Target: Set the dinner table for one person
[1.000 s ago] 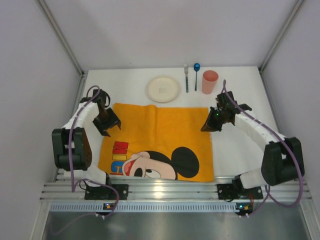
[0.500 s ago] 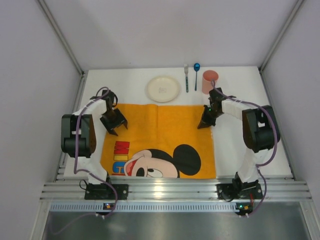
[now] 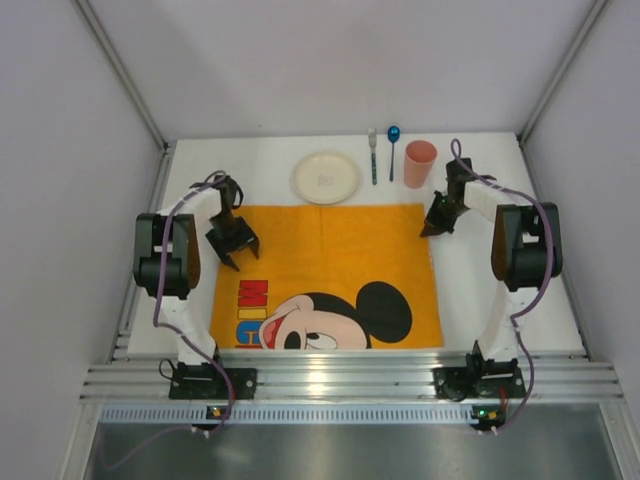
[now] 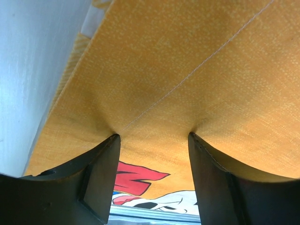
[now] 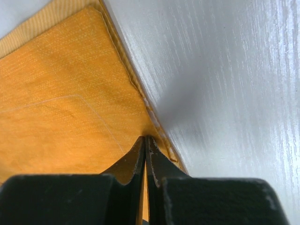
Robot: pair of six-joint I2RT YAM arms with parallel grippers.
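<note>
The white dinner table (image 3: 490,290) carries an orange Mickey Mouse mat (image 3: 330,270), spread flat. My left gripper (image 3: 236,243) is open; its two fingertips (image 4: 115,138) press down on the mat (image 4: 164,70) near its far left corner and dimple the cloth. My right gripper (image 3: 437,224) is shut on the mat's right edge (image 5: 140,101) close to the far right corner, with a sliver of orange cloth between the fingers. A cream plate (image 3: 325,177), a fork (image 3: 372,155), a blue spoon (image 3: 393,150) and a pink cup (image 3: 419,163) stand in a row behind the mat.
The ribbed aluminium rail (image 3: 340,380) runs along the near edge with both arm bases on it. Grey walls close in the left, right and back sides. Bare white tabletop (image 5: 234,70) lies right of the mat and tabletop also shows left of it (image 4: 28,70).
The mat has slid to the right and lies flatter. The right gripper has moved farther from the bases, pulling the mat's edge rightward, and the left one has moved a little to the right, staying on the mat's far left part.
</note>
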